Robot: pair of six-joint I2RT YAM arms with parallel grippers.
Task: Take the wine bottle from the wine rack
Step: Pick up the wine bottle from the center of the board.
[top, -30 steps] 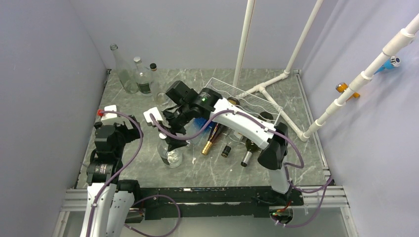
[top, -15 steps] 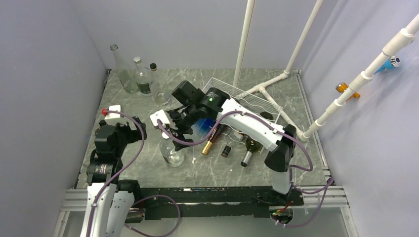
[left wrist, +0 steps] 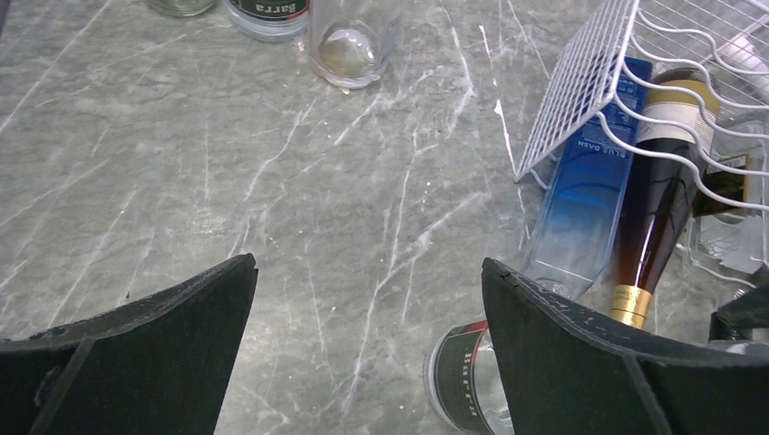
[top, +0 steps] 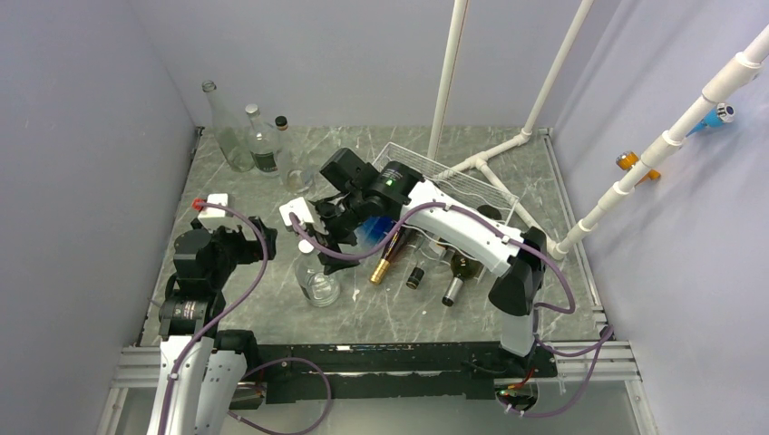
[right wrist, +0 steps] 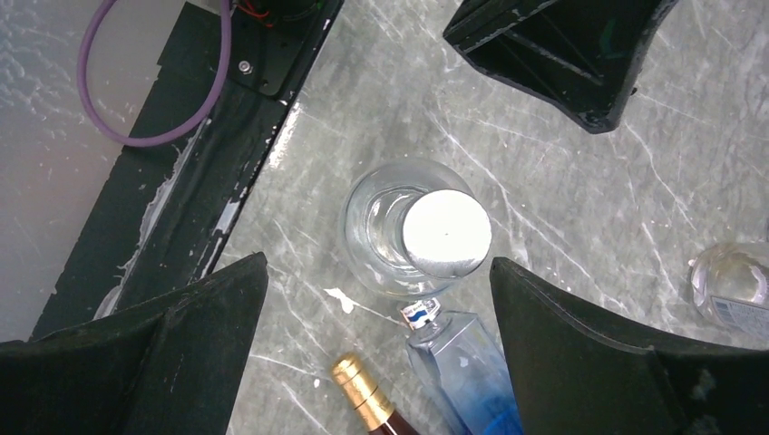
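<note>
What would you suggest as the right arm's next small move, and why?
Probably swing the open right claw toward the dark brown gold-foiled wine bottle lying in the white wire rack: the claw holds nothing, hovering above the upright clear glass bottle with silver cap.

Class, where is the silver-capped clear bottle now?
Top view: the clear bottle stands upright left of centre, in front of the wine rack, beside the blue bottle.
</note>
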